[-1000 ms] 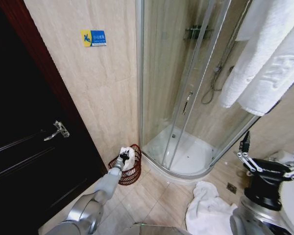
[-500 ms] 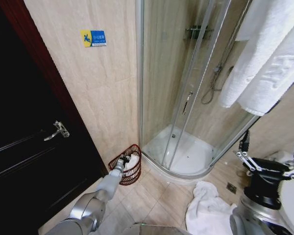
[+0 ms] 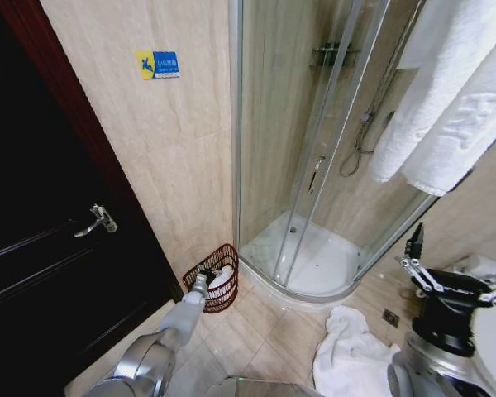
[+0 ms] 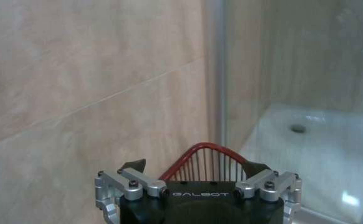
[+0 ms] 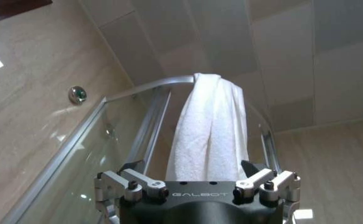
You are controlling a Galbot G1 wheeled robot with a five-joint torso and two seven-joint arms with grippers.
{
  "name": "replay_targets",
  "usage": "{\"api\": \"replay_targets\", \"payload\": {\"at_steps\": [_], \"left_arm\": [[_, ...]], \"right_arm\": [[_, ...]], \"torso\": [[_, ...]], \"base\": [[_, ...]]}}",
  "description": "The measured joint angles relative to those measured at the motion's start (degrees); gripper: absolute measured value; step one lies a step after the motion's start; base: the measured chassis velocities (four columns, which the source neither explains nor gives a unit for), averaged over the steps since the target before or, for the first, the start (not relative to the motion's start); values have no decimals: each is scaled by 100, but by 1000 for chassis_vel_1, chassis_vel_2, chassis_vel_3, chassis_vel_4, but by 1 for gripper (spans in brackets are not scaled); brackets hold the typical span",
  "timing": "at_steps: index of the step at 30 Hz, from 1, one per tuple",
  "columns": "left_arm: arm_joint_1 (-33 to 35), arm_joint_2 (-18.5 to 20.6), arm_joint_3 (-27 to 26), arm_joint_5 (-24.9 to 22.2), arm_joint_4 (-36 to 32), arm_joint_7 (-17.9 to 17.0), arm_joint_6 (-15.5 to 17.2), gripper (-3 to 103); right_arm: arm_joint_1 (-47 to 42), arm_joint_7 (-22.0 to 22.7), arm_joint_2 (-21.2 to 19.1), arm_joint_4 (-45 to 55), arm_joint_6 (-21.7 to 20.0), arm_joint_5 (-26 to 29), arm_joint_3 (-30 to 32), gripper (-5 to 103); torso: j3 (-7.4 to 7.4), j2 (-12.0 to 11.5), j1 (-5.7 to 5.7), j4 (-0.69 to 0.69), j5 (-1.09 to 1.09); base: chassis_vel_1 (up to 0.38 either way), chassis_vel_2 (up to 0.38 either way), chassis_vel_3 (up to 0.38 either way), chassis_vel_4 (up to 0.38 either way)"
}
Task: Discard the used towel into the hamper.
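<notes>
The hamper (image 3: 228, 298), a small reddish-brown basket of open slats, stands on the floor in the corner between the tiled wall and the shower. A white towel (image 3: 222, 279) lies inside it. My left gripper (image 3: 204, 274) hovers at the hamper's near rim. In the left wrist view the left gripper (image 4: 195, 166) is open with nothing between its fingers, and the hamper's red rim (image 4: 210, 146) arcs just beyond them. My right gripper (image 3: 414, 248) is held up at the right, open (image 5: 194, 166), pointing at a hanging towel.
A dark door (image 3: 58, 273) with a lever handle (image 3: 97, 220) fills the left. The curved glass shower enclosure (image 3: 314, 190) stands right of the hamper. A white towel (image 3: 350, 356) is crumpled on the floor, and more white towels (image 3: 455, 107) hang at the upper right.
My left gripper has sunk from above the hamper to its rim. The white towel went down with it and now lies inside, free of the fingers.
</notes>
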Motion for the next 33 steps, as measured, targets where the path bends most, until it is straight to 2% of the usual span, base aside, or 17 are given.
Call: {"api": "replay_targets", "payload": {"at_steps": [1,2,3,7,9,13,16,17,20,22,24,26,27,29,33], "left_arm": [[198,82,107,-563,-329,16,245,100],[336,141,196,-901,-577,-4,489,100],[645,313,286,-1281,-1116,52,812,100],[974,515,300,-1477,-1690,156,917,100],[1313,719,296,-1661,-2314,177,1142,100],[1595,873,260,-1774,-2813,181,1350,100],[2156,1075,184,-1952,-3723,156,1756,100],[2156,1075,184,-1952,-3723,156,1756,100],[2719,1176,55,-1991,-4459,108,1921,100],[2805,1185,30,-1988,-4554,100,1928,100],[3217,1216,-79,-1897,-5088,-48,2026,100],[3311,1219,-104,-1876,-5239,-73,2058,100],[3557,1229,-158,-1815,-5655,-125,2100,100],[3826,1217,-208,-1700,-6058,-197,2160,100],[4121,1151,-339,-1519,-6511,-276,2236,100]], "right_arm": [[3,26,-8,1,4,0,0,100],[4,40,-12,1,7,0,2,100],[6,52,-35,8,0,14,4,100],[41,64,-100,27,-77,24,-14,100],[119,76,-189,56,-214,44,-42,100],[187,78,-265,75,-309,69,-70,100],[262,78,-357,78,-378,105,-114,100],[262,78,-357,78,-378,105,-114,100],[307,76,-398,78,-403,155,-125,100],[311,76,-404,78,-405,168,-126,100],[335,72,-454,81,-419,220,-127,100],[341,72,-467,85,-426,231,-127,100],[356,72,-490,94,-450,264,-124,100],[368,97,-500,114,-500,284,-124,100],[375,129,-497,143,-545,309,-136,100]], "torso": [[0,0,0,1,0],[0,0,0,1,0],[0,0,0,1,-1],[0,0,-1,1,0],[0,0,-1,2,0],[0,0,0,1,0],[0,0,0,2,-1],[0,0,0,2,-1],[0,0,-1,1,-1],[0,0,-1,1,-1],[0,0,-1,2,0],[0,0,-1,2,-1],[-1,0,-1,1,1],[0,0,-1,2,0],[-1,0,-1,1,1]], "base": [[0,0,0,0],[0,0,0,0],[0,0,0,0],[0,0,0,0],[0,0,0,0],[0,0,0,0],[0,0,0,0],[0,0,0,0],[0,0,0,0],[0,0,0,0],[0,0,0,0],[0,0,0,0],[0,0,0,0],[0,0,0,0],[0,0,0,0]]}}
